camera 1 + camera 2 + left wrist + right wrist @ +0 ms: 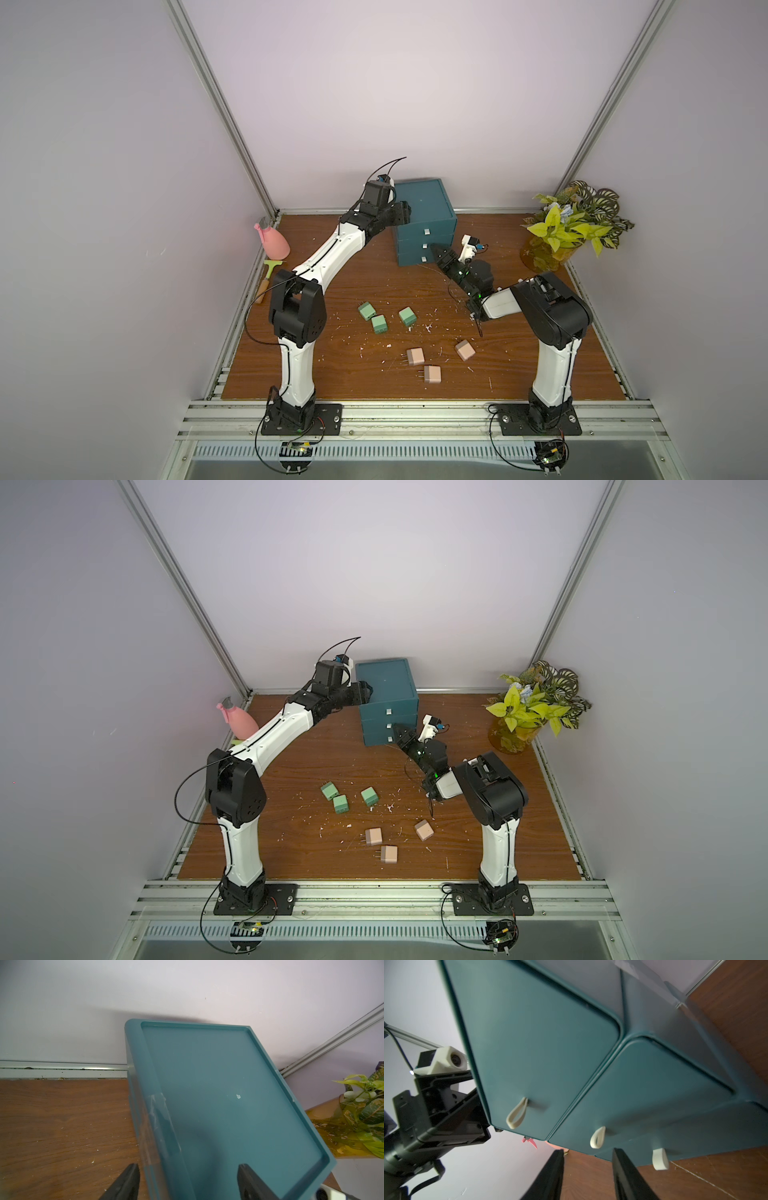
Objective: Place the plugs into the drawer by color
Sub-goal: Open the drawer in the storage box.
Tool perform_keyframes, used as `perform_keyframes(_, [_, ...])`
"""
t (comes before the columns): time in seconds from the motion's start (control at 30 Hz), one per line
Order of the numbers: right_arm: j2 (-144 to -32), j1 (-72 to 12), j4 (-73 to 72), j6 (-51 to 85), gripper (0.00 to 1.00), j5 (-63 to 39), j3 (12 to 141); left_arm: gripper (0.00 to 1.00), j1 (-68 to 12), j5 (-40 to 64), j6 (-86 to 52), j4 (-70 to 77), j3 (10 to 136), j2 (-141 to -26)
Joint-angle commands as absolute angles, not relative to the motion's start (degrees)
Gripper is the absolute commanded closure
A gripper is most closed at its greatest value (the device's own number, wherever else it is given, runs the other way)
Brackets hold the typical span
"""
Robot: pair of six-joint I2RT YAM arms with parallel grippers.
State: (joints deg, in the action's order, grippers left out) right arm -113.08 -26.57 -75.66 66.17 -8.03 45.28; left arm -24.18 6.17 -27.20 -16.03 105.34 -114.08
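1. Nearest of all, bolted to the rail well in front of the drawer (424,208): arm bases (293,415).
2. Next back, loose on the desk (353,282) and well in front of the drawer: three beige-pink plugs (415,356), near one another, none sorted yet.
3. Between those and the drawer, a little toward its left side: three green plugs (378,324), also out in the open, two almost touching.
4. No teal-blue plugs to be found in any view. Probably already inside the drawer, but impossible to confirm with all three fronts looking shut.
5. Up at the drawer's top left edge: left end effector (187,1184), jaws parted and straddling the rim, one finger outside the side wall and one over the top panel. Cannot tell whether either presses on it. Reads as steadying the drawer.
6. Low against the drawer's front: right end effector (588,1176), jaws partway apart with nothing between them. Just ahead of the gap, the middle tab (598,1137); off to one side, the bottom tab (660,1159).
7. Judged progress: one colour in three at best. Six plugs and two colours left, starting with pulling a front open by its tab.
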Motion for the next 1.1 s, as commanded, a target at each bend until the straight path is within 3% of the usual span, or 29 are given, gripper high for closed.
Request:
perform_keyframes(0.0, [-114.06, -27.23, -78.45, 68.96, 0.56, -9.31, 47.94, 0.3, -23.73, 4.14, -26.63, -15.75, 104.78, -114.33])
perform_keyframes(0.5, [-118.43, -27.93, -76.96, 71.29, 0.61, -9.83, 52.17, 0.3, -23.73, 5.63, -26.72, -15.82, 105.03, -115.9])
perform_keyframes(1.0, [-117.45, -27.95, -76.74, 68.83, 0.99, -10.89, 51.18, 0.3, -23.66, 5.24, -26.28, -15.86, 105.21, -116.57])
perform_keyframes(1.07, [-116.8, -27.99, -77.49, 68.43, 1.0, -10.9, 50.04, 0.29, -23.57, 5.09, -26.19, -15.9, 105.25, -116.55])
